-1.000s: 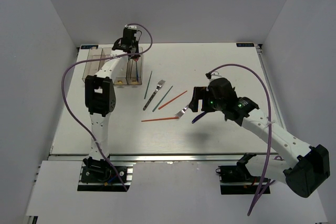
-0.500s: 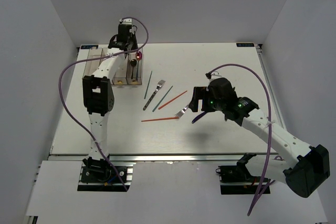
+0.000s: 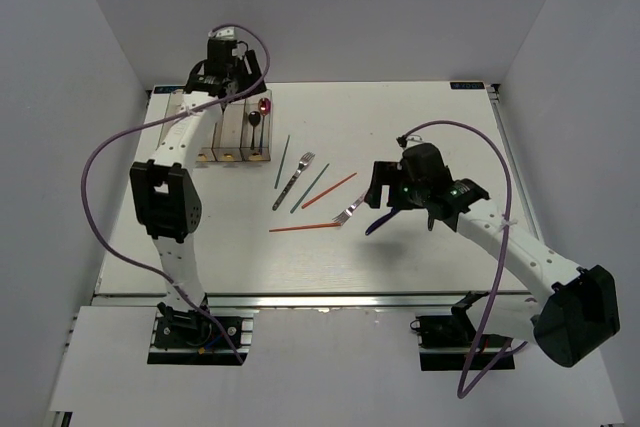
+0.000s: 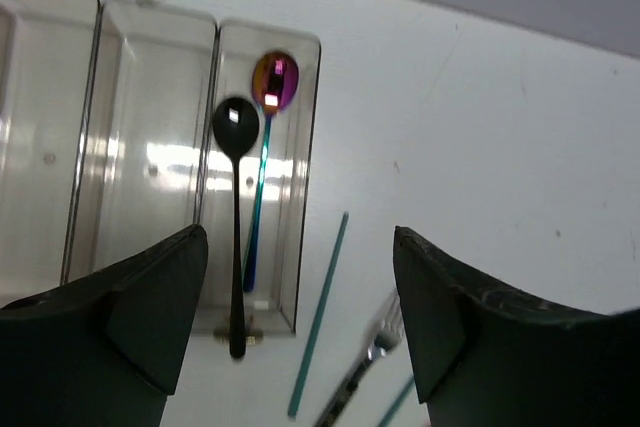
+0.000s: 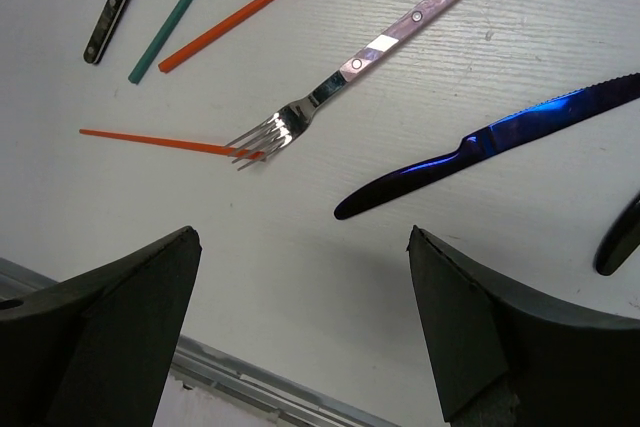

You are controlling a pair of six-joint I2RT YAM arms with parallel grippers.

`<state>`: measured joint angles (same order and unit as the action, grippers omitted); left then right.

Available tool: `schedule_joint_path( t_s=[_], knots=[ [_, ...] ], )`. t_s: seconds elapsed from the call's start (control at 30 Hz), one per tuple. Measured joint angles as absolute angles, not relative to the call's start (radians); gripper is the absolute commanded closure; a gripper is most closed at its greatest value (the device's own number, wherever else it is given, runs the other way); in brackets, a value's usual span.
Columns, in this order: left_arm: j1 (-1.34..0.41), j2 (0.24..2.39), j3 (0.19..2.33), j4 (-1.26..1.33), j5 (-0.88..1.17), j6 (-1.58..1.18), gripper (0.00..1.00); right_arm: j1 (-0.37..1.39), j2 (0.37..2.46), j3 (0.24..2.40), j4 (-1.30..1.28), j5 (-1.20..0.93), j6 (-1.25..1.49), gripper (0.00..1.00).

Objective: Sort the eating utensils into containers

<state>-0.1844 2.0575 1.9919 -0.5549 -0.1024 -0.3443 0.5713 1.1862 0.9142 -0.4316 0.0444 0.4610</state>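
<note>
The containers are clear bins in a row at the back left. In the rightmost bin lie a black spoon and a pink spoon with a blue-green handle. My left gripper hangs open and empty above that bin's near end; from above the left gripper shows at the bins' far end. My right gripper is open and empty over bare table, just short of a dark blue knife and a silver fork.
Mid-table lie another fork, two green chopsticks, a red chopstick and an orange chopstick. A dark piece shows at the right wrist view's edge. The table's near rail lies below the right gripper.
My left gripper has opened and drawn back and to the left from the rightmost bin; both spoons now show in it. The right arm has shifted only slightly.
</note>
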Motion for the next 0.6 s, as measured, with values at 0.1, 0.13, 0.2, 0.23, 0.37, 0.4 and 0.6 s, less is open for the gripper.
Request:
schedule_joint_path(
  t_s=[0.1, 0.13, 0.2, 0.23, 0.37, 0.4, 0.6],
  knots=[
    [-0.191, 1.94, 1.835, -0.559, -0.085, -0.393, 0.26, 0.572, 1.176, 0.906, -0.427, 0.047, 0.46, 0.11],
    [-0.195, 1.884, 1.751, -0.569, -0.087, -0.412, 0.33, 0.571, 1.171, 0.904, -0.428, 0.052, 0.46, 0.11],
    [-0.21, 1.781, 1.589, -0.562, -0.09, -0.439, 0.44, 0.563, 1.16, 0.896, -0.432, 0.056, 0.459, 0.11],
    [-0.221, 1.728, 1.513, -0.57, -0.091, -0.453, 0.52, 0.556, 1.153, 0.889, -0.432, 0.056, 0.458, 0.12],
    [-0.252, 1.613, 1.323, -0.567, -0.072, -0.484, 0.75, 0.529, 1.136, 0.86, -0.438, 0.05, 0.456, 0.12],
    [-0.254, 1.612, 1.308, -0.566, -0.063, -0.488, 0.83, 0.524, 1.134, 0.854, -0.438, 0.047, 0.456, 0.12],
    [-0.25, 1.705, 1.308, -0.53, -0.057, -0.505, 0.89, 0.523, 1.118, 0.832, -0.439, 0.03, 0.455, 0.12]
  ],
)
